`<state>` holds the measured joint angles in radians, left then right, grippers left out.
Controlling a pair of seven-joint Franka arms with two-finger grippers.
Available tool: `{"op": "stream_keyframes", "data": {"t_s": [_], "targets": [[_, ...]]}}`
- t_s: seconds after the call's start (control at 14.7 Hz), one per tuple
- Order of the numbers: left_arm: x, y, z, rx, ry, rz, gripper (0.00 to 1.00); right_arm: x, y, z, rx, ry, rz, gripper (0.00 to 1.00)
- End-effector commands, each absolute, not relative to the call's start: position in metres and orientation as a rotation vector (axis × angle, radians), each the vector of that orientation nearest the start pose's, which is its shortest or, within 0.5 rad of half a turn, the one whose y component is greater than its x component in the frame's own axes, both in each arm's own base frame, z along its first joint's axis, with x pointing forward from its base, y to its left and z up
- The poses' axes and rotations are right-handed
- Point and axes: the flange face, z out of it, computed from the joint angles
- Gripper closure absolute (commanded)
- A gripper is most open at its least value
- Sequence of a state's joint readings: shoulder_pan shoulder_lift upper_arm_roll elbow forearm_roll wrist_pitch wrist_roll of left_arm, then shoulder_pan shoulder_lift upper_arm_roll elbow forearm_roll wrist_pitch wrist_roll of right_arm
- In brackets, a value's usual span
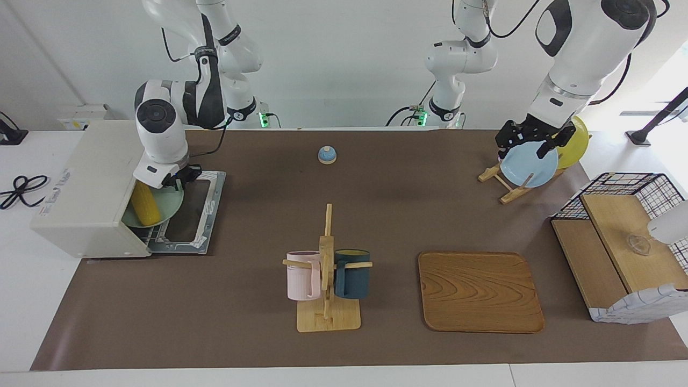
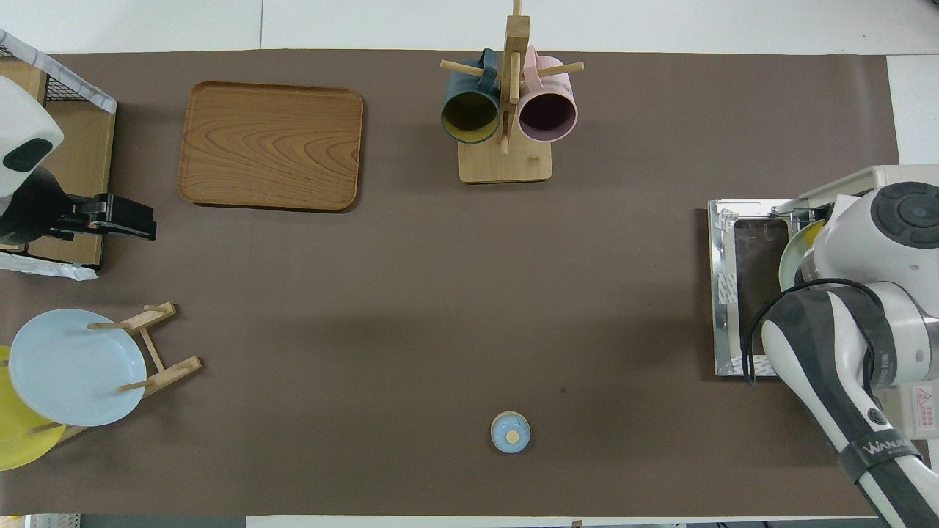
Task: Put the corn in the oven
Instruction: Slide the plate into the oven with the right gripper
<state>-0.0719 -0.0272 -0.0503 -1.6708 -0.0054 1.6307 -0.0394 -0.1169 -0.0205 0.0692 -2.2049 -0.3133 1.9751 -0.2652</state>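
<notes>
Corn [image 1: 144, 202] seen in both views

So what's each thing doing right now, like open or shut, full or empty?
Oven: door down, open.
Corn: on a green plate, partly inside the oven.
Right tool: at the plate's rim.
Left tool: in the air beside the blue plate, waiting.
Tray: empty.
Mugs: hanging on their rack.

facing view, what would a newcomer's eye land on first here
The bright yellow corn on a pale green plate, partly inside the open oven at the right arm's end of the table, with the right gripper at the plate's rim. Next, the left gripper in the air beside the blue plate in its wooden rack.
</notes>
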Motion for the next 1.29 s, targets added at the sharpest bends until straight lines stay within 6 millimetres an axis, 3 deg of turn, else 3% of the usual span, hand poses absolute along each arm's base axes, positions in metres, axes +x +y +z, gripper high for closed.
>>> {"op": "stream_keyframes", "data": {"t_s": [0.0,0.54,0.82,0.95,1.02,1.22], "targets": [[0.539,-0.064,0.601,-3.117,0.128,0.014,0.0,0.493,-0.049,0.378,-3.293,-0.637,0.398,0.65],[0.539,-0.064,0.601,-3.117,0.128,0.014,0.0,0.503,-0.032,0.387,-3.307,-0.638,0.366,0.65],[0.539,-0.064,0.601,-3.117,0.128,0.014,0.0,0.507,0.027,0.396,-3.344,-0.543,0.296,0.69],[0.539,-0.064,0.6,-3.117,0.128,0.017,0.0,0.501,0.056,0.392,-3.337,-0.429,0.269,0.92],[0.539,-0.064,0.601,-3.117,0.128,0.014,0.0,0.497,0.07,0.385,-3.307,-0.368,0.275,1.0],[0.539,-0.065,0.6,-3.117,0.131,0.017,0.0,0.483,0.084,0.352,-3.286,-0.289,0.243,1.0]]}}
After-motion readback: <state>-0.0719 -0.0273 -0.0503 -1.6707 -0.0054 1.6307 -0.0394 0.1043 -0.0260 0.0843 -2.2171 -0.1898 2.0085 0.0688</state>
